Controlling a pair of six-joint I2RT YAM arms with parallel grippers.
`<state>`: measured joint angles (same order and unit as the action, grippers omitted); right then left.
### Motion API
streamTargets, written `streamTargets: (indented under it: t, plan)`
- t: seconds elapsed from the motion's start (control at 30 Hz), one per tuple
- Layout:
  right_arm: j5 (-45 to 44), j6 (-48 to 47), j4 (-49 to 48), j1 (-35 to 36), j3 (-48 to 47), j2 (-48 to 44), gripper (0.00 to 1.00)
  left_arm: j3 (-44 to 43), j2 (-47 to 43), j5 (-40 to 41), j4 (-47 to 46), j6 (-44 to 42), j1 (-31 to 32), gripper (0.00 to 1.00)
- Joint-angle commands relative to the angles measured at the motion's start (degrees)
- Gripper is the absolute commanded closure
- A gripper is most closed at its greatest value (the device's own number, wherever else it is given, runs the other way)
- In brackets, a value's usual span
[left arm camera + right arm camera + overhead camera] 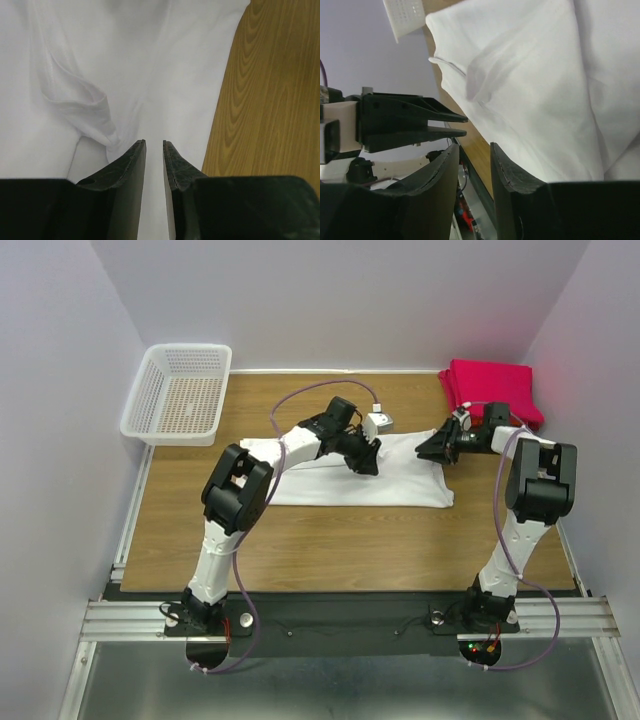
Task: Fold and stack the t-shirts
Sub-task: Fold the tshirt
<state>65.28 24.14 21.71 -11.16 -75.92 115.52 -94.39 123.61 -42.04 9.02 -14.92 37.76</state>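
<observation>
White t-shirt, long axis left-right across the table, is being reached over by left gripper and right gripper (both narrowly parted, empty).

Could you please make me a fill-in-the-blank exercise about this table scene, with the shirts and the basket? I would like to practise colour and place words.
1. The t-shirt spread out in the middle of the table is ____ in colour.
2. The folded shirts in the far right corner are ____ in colour.
3. The lattice basket stands at the far ____ corner of the table.

Missing words: white; red; left.
</observation>
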Motion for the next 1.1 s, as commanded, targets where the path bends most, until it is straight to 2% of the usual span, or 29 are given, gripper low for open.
streamTargets:
  t: [0.0,0.3,0.57,0.77,0.97,1.07]
  plan:
    - [-0.4,-1.6,-0.4,0.5,2.5,0.1,0.63,-3.9,0.8,-3.2,-2.9,3.5,0.2,0.68]
    - [-7.1,-3.5,1.7,0.4,3.5,4.1,0.63,-13.2,10.8,-0.6,-7.4,13.3,-2.7,0.67]
    - [-10.7,-5.2,4.0,0.4,2.5,5.7,0.62,-13.0,12.6,0.3,-10.2,16.2,-6.6,0.64]
    - [-11.5,-5.5,5.2,0.5,2.1,5.7,0.61,-10.6,10.4,-0.1,-10.6,16.4,-10.0,0.61]
    - [-10.0,-7.5,5.9,0.4,0.3,3.5,0.50,-8.4,4.1,-1.4,-9.8,13.8,-12.2,0.56]
    - [-9.3,-8.7,6.4,0.4,-1.2,1.4,0.38,-5.5,-1.0,-0.9,-8.4,10.0,-13.1,0.54]
